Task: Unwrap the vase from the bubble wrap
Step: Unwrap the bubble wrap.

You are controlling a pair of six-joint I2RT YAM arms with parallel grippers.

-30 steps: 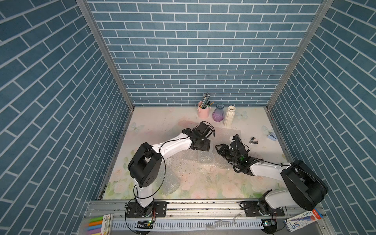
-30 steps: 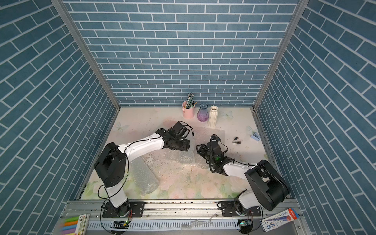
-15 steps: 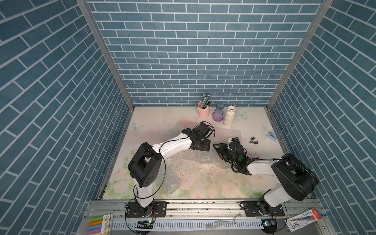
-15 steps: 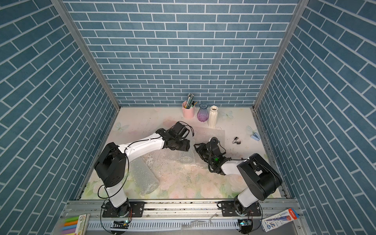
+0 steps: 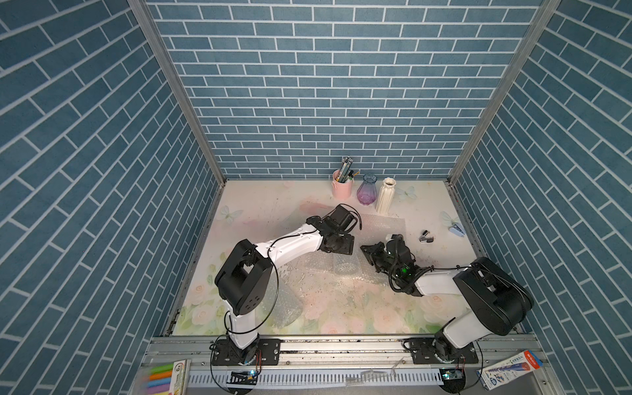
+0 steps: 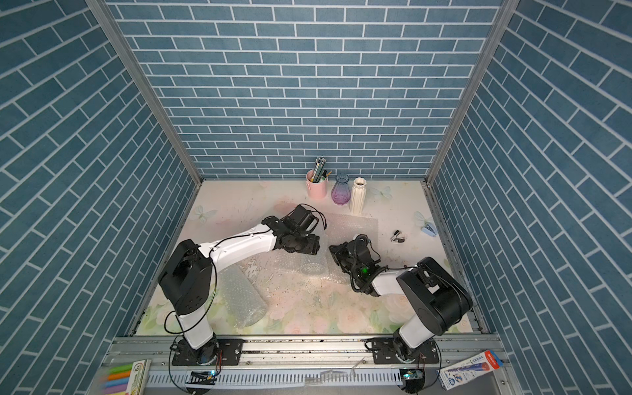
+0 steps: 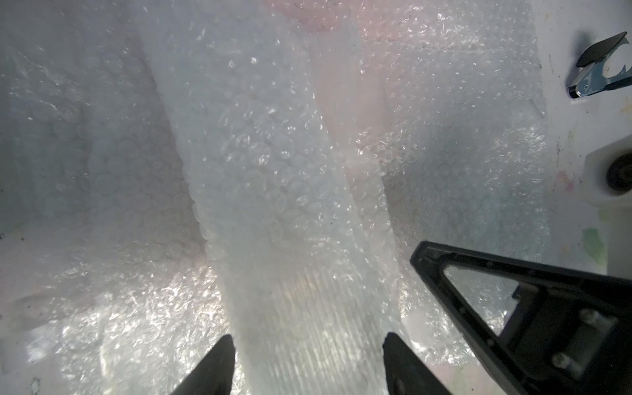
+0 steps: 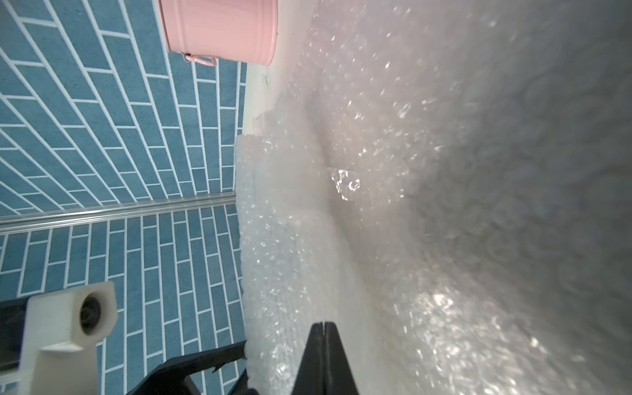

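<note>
Backdrop: blue brick-pattern walls on three sides, and a floral tabletop point(image 5: 260, 205) under my two arms.
Back row: pink pen cup point(image 5: 342, 186), purple glass vase point(image 5: 366, 189) and white ribbed vase point(image 5: 384, 196) stand upright side by side near the back wall.
Bundle: the bubble-wrap bundle point(image 5: 345, 266) point(image 6: 313, 265) lies mid-tabletop between my two claws in both top views. Through the left wrist camera I see fine ribbed lines showing through the wrap.
Left claw: the left claw point(image 7: 307, 359) straddles one end of the bundle. Its fingers stand apart, one on each side, and the wrap fills the gap, so I read it as gripping the bundle.
Right claw: the right claw point(image 8: 323, 342) is closed, fingers pressed together, right against the bubble wrap. I cannot tell whether a layer is pinched between them.
Sheet: a flat bubble-wrap sheet point(image 5: 383, 224) is spread just behind the bundle, in front of the white ribbed vase.
Roll: a bubble-wrap roll point(image 5: 285, 304) lies near the front edge beside the left arm's base, well apart from both claws.
Stray item: a staple remover point(image 5: 425, 237) sits on bare tabletop just right of the sheet.
</note>
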